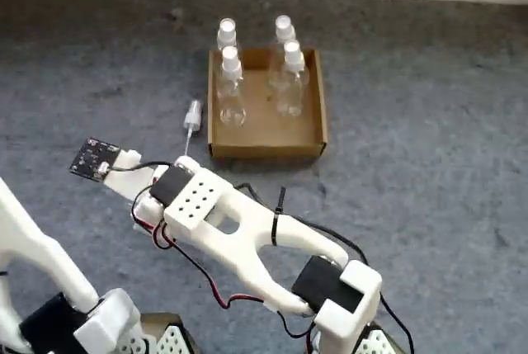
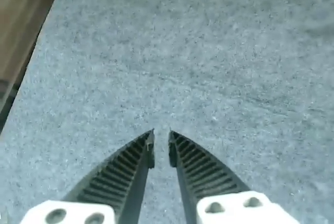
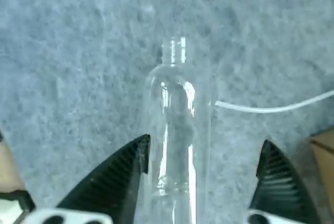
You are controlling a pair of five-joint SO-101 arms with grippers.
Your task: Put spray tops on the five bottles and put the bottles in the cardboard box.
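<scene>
Widely open right pincer astride uncapped bottle

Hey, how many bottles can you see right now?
5. Four capped bottles stand at the cardboard box: front left, front right, back left, back right. One uncapped bottle sits between the right gripper's open fingers.

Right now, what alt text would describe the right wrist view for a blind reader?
A clear bottle with no top sits between the open fingers of the right end effector, over grey carpet. A thin white tube lies beside it.
</scene>
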